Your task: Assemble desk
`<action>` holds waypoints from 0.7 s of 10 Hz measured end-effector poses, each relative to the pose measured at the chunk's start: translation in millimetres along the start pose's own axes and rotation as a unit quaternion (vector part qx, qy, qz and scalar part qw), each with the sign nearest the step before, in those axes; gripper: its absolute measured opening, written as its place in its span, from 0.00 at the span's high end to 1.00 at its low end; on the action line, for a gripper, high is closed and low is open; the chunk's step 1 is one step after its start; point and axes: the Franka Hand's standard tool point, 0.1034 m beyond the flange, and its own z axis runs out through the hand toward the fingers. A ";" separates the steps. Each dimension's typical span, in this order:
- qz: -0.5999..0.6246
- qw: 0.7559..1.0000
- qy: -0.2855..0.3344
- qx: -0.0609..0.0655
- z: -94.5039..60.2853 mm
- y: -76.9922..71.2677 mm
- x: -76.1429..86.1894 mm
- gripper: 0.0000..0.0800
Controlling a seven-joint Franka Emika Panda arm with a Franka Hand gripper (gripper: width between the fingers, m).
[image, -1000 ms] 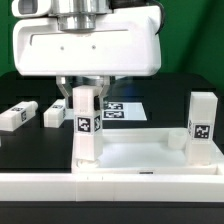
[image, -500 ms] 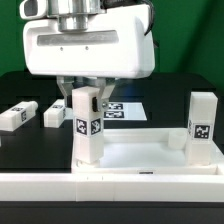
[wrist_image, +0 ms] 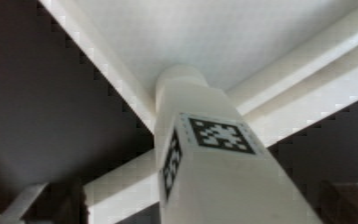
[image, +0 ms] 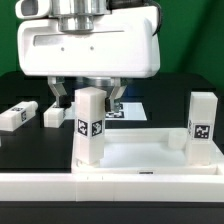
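The claw [image: 88,98] is open, one finger on each side of a white leg [image: 90,128] standing up in a corner of the desk top [image: 150,158], a second leg [image: 203,122] stands at the exterior view's right, and two loose legs [image: 12,117] lie on the black table [image: 25,150].

Bright, even light bleaches whites against the dark bench [image: 22,150]; shadows faint and soft; exterior view slightly soft; wrist view blurred, the near leg [wrist_image: 215,160] out of focus.

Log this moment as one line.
jaws: open, clear of upright leg between them | second leg: upright in top too | loose legs: lying on table
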 end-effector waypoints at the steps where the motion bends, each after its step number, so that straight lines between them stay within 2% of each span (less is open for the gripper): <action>1: -0.043 0.999 0.000 -0.001 0.1 -1.0 -0.4 0.19; 4: -0.160 0.987 0.000 -0.006 -1.4 -3.8 1.6 0.19; 7: -0.296 0.955 -0.006 -0.014 -1.2 -5.3 5.7 0.19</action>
